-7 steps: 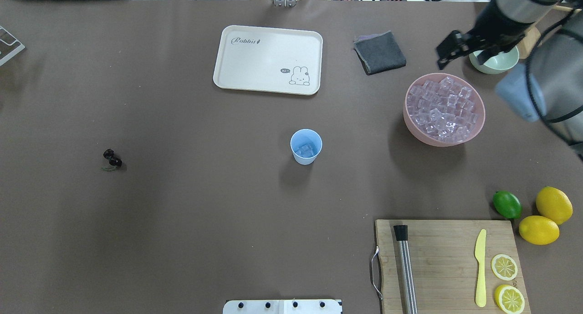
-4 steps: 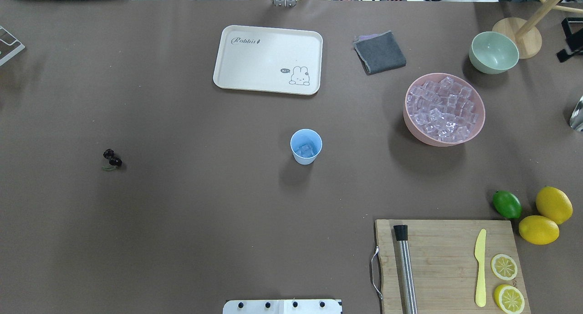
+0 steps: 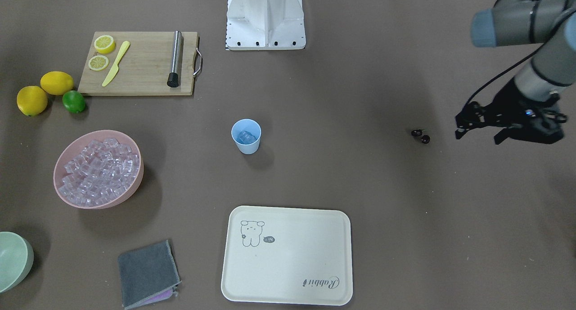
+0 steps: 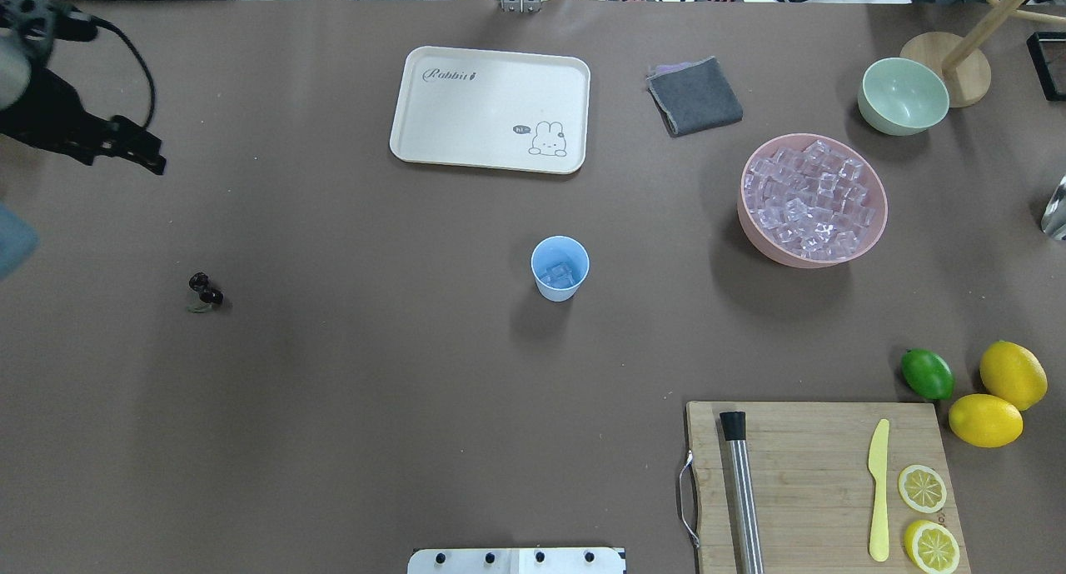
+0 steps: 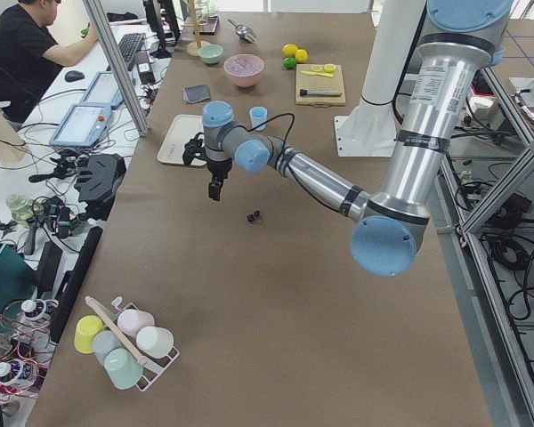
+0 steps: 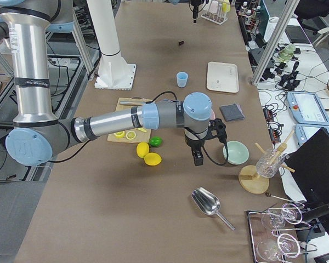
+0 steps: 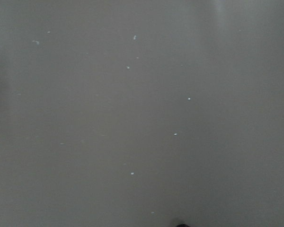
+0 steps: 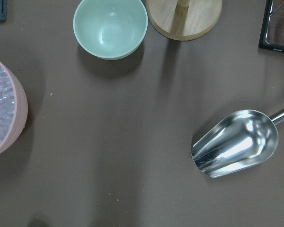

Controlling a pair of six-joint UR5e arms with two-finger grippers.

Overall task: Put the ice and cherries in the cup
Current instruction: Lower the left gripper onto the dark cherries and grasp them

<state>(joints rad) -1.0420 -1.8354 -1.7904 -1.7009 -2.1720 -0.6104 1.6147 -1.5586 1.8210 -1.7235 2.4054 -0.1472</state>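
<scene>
Two fingers point(image 3: 465, 119) of the left gripper point(image 3: 478, 133) hang spread and empty at the left, well apart from the cherries point(image 4: 205, 291) lying on the surface point(image 4: 350, 391) to their right. At the centre, the cup point(image 4: 550, 288) holds ice point(image 4: 560, 272). I cannot tell how the right gripper point(image 6: 197, 159) is set.

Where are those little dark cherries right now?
In the overhead view the cherries lie on the table's left side, far left of the cup, not in it.

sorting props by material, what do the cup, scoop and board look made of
Cup: likely plastic, matte; opaque, even light-blue wall.
Scoop: polished metal, perhaps steel; mirror-like reflections.
Board: wood or bamboo, unglossed; pale strips with visible grain, and a thin handle that looks metal.
</scene>
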